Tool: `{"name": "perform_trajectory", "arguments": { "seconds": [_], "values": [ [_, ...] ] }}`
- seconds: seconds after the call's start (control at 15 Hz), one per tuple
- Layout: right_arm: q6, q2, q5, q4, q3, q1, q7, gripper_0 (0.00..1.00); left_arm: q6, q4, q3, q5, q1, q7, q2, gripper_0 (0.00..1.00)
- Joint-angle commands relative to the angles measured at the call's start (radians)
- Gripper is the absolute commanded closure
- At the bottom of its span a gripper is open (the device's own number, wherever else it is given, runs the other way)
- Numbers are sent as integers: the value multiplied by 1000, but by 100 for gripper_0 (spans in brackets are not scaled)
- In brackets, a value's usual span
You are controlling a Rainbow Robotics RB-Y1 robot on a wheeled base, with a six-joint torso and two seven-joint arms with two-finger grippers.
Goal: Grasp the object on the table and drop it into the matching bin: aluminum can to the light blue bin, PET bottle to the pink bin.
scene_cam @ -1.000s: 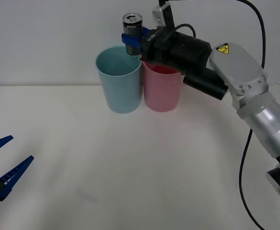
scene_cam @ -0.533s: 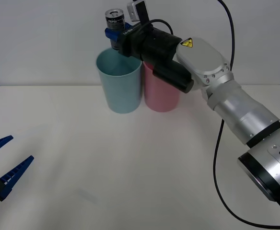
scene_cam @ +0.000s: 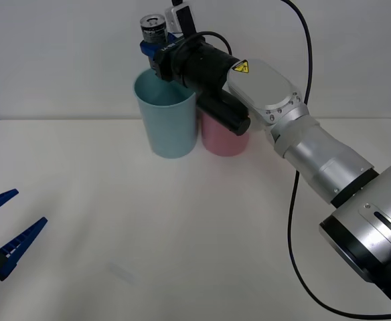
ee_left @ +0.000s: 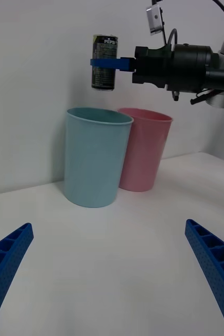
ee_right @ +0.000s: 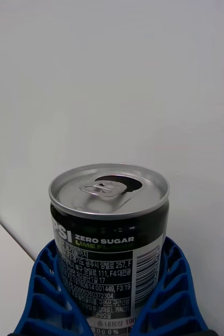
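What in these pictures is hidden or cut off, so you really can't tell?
- Inside the tall pink plastic bin: front view, the right arm crosses its rim.
- Bottom of the small dark grey metal can: right wrist view, cut off by the edge and wrapped by the blue ribbed fingers.
- Left gripper: front view, its base is cut off.

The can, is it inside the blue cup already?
No, the can is held in the air by the right gripper, above the light blue bin.
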Motion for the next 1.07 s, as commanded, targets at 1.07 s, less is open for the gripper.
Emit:
{"name": "perform_trajectory", "arguments": {
  "seconds": [1.07],
  "values": [
    [-5,-96,-49,-299,-2,208,20,0,0,0,0,0,0,0,0,0]
  ]
}}
